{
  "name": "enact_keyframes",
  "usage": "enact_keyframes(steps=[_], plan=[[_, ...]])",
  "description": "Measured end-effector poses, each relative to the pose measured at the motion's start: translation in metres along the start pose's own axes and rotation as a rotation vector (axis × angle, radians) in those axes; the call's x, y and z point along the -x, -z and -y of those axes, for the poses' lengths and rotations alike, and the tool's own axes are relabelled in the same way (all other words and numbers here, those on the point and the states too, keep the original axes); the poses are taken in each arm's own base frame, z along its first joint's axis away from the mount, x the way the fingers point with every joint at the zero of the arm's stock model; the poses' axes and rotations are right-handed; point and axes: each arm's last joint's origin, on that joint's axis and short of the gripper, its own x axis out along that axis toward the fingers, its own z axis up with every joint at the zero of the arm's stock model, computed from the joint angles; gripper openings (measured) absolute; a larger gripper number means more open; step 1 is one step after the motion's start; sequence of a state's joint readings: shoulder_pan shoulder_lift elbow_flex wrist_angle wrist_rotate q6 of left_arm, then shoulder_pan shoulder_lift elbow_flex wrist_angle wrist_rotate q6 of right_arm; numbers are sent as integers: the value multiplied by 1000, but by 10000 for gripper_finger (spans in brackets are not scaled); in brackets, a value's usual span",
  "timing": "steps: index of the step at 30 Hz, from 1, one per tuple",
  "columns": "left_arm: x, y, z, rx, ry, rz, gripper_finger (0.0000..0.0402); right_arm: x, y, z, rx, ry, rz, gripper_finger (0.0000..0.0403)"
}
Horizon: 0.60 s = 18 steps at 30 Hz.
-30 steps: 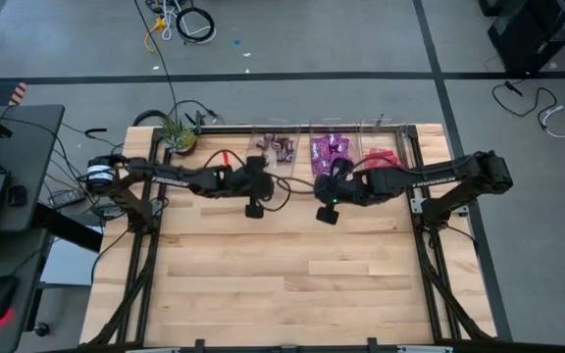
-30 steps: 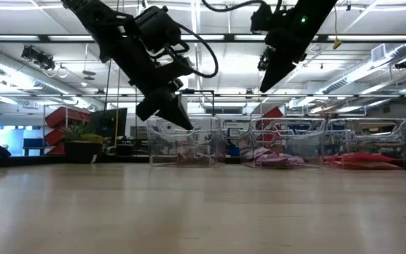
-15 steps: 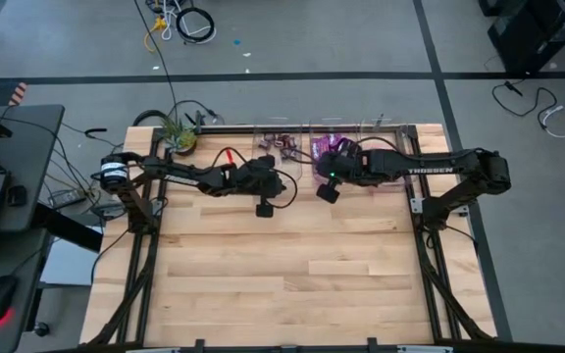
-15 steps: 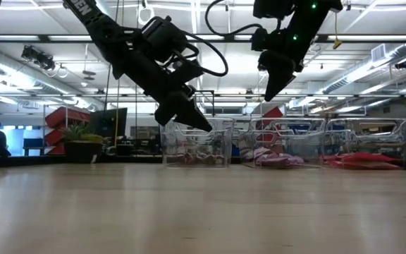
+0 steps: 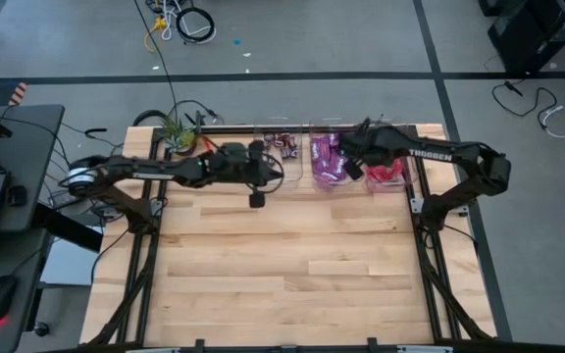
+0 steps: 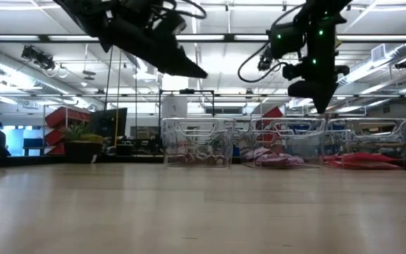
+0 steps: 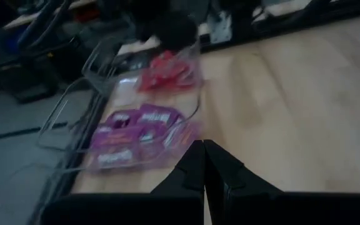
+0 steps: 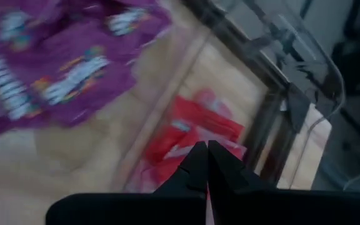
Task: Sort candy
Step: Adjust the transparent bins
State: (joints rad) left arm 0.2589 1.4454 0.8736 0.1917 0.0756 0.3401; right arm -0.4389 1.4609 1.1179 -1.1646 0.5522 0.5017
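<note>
Hovering above the tabletop [image 5: 292,265] at 12 o'clock: right hand [image 8: 206,150] over the red packets [image 5: 385,173], fingers together, empty. Left hand [image 7: 204,150] beside the brown-candy tray [image 6: 197,141], fingers together, empty. Candy sits in three clear trays along the far edge: brown pieces [image 5: 281,147] at 11, purple packets [image 5: 326,160] at 12, red at 1.

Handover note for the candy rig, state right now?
Left gripper: shut, empty, raised by the brown-candy tray.
Right gripper: shut, empty, over the red packets.
Candy: three clear trays along the table's far edge hold dark brown pieces, purple packets and red packets, one kind each.
Done: all visible candy sits in trays.
Left: no loose candy on the table; probably just park the arms.
</note>
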Motion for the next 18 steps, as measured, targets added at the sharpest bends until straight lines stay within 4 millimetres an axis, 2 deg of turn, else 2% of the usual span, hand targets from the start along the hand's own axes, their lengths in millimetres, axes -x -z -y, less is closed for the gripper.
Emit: enact_keyframes(steps=[4, 11, 18], plan=[[19, 6, -6, 45, 9, 27, 1, -21, -7, 15, -40, -22, -37, 0], [50, 43, -20, 192, -113, -28, 1, -69, -7, 29, -77, -197, -49, 0], [65, 85, -38, 361, -212, -74, 1, -88, -9, 32, -110, -367, 11, 0]])
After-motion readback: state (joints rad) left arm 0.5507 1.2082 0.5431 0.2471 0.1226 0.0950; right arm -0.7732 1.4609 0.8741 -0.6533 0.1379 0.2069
